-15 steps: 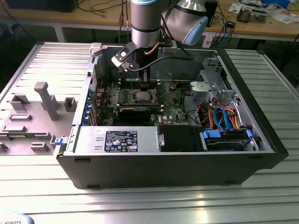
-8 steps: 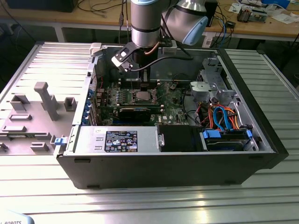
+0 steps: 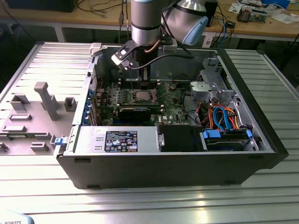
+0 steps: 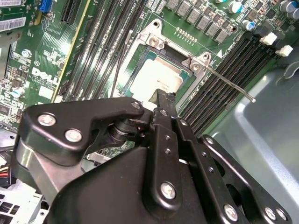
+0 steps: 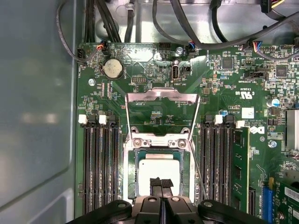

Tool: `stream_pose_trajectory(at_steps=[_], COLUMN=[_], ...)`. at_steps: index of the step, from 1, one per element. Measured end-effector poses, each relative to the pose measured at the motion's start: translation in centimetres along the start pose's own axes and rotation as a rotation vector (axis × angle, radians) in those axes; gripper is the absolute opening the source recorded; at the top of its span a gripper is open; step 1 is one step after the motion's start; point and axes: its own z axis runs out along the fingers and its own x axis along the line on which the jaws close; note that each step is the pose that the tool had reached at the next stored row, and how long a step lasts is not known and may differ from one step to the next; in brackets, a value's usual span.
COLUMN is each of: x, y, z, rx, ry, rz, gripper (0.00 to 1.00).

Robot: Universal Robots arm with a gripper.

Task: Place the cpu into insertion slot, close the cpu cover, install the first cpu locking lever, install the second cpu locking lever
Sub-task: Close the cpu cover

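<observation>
Black claw (image 4: 163,99) links crowd the second wrist view, tips pinched together over the chip (image 4: 161,77), which lies flat in its socket (image 4: 156,43); shut tips probably suit pressing, not gripping. A lever (image 4: 231,86) juts free beside it. The first wrist view adds the cover (image 5: 161,112), swung open beyond the socket; the exterior view, the computer case (image 3: 163,163).

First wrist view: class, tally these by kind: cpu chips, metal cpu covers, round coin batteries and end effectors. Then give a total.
cpu: 1
cpu cover: 1
coin battery: 1
end effector: 1
Total: 4
</observation>
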Motion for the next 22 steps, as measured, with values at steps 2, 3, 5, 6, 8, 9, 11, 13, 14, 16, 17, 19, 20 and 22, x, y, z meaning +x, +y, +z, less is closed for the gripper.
stream_pose_trajectory(at_steps=[2,3,5,6,8,9,11,13,14,16,17,19,20,22], x=[0.00,0.00,0.00,0.00,0.00,0.00,0.00,0.00,0.00,0.00,0.00,0.01,0.01,0.01], y=[0.00,0.00,0.01,0.01,0.01,0.01,0.01,0.01,0.01,0.01,0.01,0.02,0.02,0.02], z=[-0.11,-0.16,-0.32,-0.37,-0.45,-0.47,-0.50,-0.52,-0.51,-0.58,-0.67,-0.81,-0.88,-1.04], rx=[0.0000,0.0000,-0.0001,0.0000,0.0000,-0.0001,0.0000,0.0000,0.0000,0.0002,0.0001,0.0000,0.0000,-0.0001], ry=[0.0000,0.0000,0.0001,0.0000,0.0000,0.0001,0.0001,0.0000,0.0001,-0.0003,-0.0001,0.0008,0.0011,0.0016], rz=[0.000,0.000,0.000,0.000,0.000,0.000,0.000,-0.001,-0.001,-0.001,-0.001,-0.001,-0.001,-0.001], gripper=[0.11,0.11,0.11,0.11,0.11,0.11,0.11,0.11,0.11,0.11,0.11,0.11,0.11,0.11])
